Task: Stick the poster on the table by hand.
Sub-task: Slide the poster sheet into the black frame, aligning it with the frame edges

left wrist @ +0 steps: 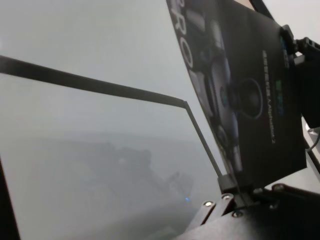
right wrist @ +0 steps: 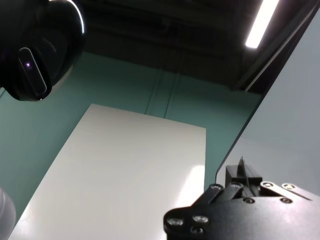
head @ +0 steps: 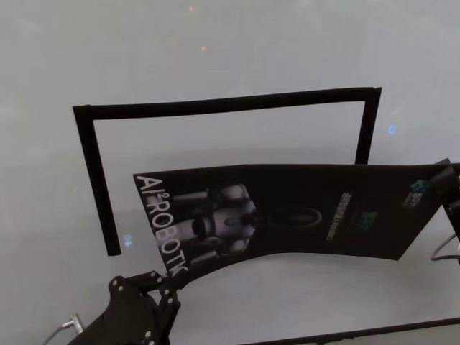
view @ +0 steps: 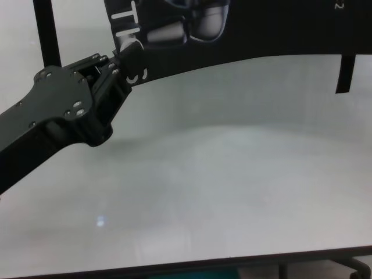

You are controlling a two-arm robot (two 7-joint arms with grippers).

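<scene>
Black plates of the left gripper point(view: 129, 60) pinch the poster point(head: 302, 208) at its near-left corner; the right gripper point(head: 454, 188), mostly out of frame, seems clamped on its right edge. It hangs bowed above the table point(head: 215, 43), overlapping the tape outline point(head: 92, 165).

Teal wall point(right wrist: 125, 95), dark ceiling point(right wrist: 165, 30), lit strip light point(right wrist: 261, 22)

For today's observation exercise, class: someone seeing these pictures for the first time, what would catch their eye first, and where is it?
The glossy black poster with its grey-white robot stands out, held curved above the white table between two grippers. The left gripper pinches its lettered near-left corner; the right gripper holds its far right edge. Behind it, black tape strips outline three sides of a rectangle on the table.
</scene>
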